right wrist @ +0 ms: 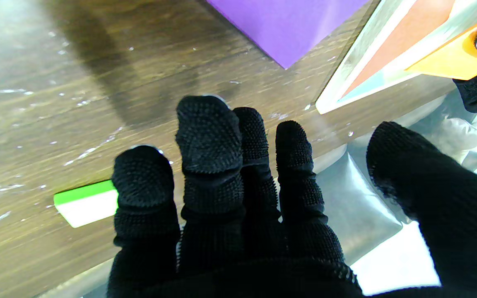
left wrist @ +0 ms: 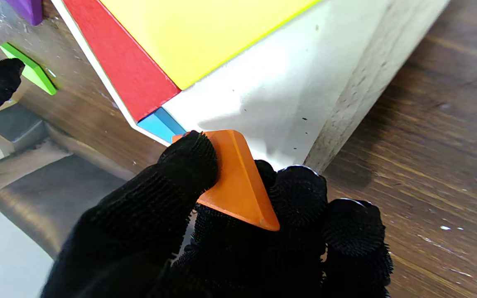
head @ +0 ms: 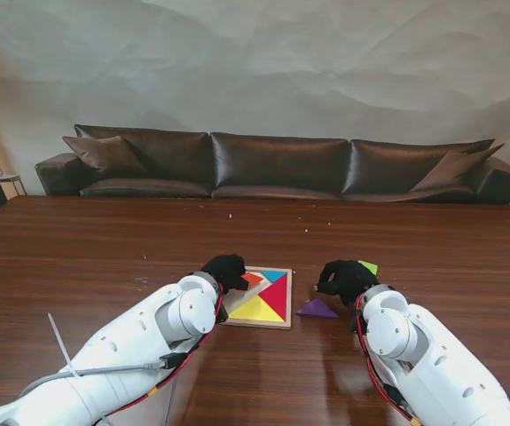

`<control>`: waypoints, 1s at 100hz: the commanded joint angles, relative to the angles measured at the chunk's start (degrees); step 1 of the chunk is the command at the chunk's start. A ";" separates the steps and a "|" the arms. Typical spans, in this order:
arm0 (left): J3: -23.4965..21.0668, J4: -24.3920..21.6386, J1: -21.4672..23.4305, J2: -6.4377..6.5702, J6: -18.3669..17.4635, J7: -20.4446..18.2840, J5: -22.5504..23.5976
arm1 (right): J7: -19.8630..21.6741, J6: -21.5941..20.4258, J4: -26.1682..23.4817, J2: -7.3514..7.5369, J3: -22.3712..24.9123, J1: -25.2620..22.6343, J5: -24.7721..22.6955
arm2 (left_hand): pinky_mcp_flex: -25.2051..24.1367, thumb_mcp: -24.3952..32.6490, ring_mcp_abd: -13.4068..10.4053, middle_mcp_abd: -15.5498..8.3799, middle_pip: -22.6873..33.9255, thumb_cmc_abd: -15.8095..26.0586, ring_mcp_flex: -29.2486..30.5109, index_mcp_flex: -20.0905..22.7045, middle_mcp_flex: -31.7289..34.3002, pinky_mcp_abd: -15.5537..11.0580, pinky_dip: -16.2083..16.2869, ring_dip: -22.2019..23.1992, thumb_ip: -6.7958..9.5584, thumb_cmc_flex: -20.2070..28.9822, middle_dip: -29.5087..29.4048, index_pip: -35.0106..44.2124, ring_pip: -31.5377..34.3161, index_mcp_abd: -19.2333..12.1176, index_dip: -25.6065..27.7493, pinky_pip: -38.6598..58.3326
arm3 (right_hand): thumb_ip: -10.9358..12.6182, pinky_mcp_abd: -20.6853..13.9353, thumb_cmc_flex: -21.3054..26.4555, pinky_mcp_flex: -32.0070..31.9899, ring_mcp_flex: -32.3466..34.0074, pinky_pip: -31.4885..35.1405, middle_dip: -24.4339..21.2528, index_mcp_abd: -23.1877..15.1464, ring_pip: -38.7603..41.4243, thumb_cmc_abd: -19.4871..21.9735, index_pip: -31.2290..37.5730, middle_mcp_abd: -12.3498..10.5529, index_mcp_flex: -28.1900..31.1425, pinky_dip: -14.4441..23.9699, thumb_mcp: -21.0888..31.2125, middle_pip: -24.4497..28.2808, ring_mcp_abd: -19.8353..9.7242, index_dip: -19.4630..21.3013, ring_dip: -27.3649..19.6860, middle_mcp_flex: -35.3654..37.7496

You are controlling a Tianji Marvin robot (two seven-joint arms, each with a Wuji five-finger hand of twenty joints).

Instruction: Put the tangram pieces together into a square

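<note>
A square wooden tray (head: 283, 320) lies in the middle of the table, holding a yellow piece (head: 256, 310), a red piece (head: 277, 295) and a blue piece (head: 274, 275). My left hand (head: 226, 270) is over the tray's far left corner, pinching an orange parallelogram (left wrist: 234, 182) between thumb and fingers above the tray's bare white floor (left wrist: 271, 87). A purple triangle (head: 317, 309) lies on the table just right of the tray. My right hand (head: 347, 279) hovers beyond it, fingers apart, holding nothing. A green piece (head: 369, 266) lies by the right hand's far side.
The brown wooden table (head: 104, 257) stretches wide around the tray. A dark leather sofa (head: 281, 164) stands along its far edge. A cable (head: 95, 371) runs along my left forearm.
</note>
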 commanded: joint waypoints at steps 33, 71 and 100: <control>1.23 2.59 -1.38 -1.20 1.05 0.07 0.79 | 0.87 -0.21 -0.01 -0.15 -0.38 -0.10 0.04 | 0.01 4.32 1.08 -0.11 -1.29 1.00 1.25 1.71 1.29 1.43 -0.16 -1.07 1.04 0.39 -2.93 2.29 2.08 0.50 0.04 3.30 | 0.56 -0.51 -1.36 -0.08 1.73 1.39 -0.52 0.38 0.02 2.06 0.69 0.56 0.54 -0.50 -0.82 0.35 0.36 -0.27 0.45 1.16; 1.40 1.98 -1.38 -0.60 1.09 -0.82 1.87 | 0.87 -0.34 0.25 -0.19 -0.54 0.03 0.30 | -0.98 3.20 1.17 1.23 -3.53 1.49 0.20 1.20 -0.21 1.09 -0.33 -1.21 1.24 -1.15 -5.84 0.00 1.50 1.10 -1.14 2.64 | 0.55 -0.51 -1.28 -0.08 1.74 1.39 -0.54 0.32 0.01 2.00 0.73 0.57 0.50 -0.51 -0.74 0.35 0.24 -0.25 0.46 1.13; 1.96 2.21 -1.91 -0.33 0.66 -1.64 2.39 | 0.73 -0.49 0.57 -0.25 -0.65 0.21 0.50 | -2.12 1.91 0.56 2.33 -2.69 1.96 -1.47 0.94 -2.83 0.35 0.11 -0.68 1.46 -2.74 -6.53 -5.69 2.46 2.11 -3.41 2.19 | 0.53 -0.51 -1.26 -0.08 1.77 1.39 -0.52 0.38 0.03 1.93 0.78 0.70 0.60 -0.51 -0.73 0.41 0.29 -0.25 0.47 1.28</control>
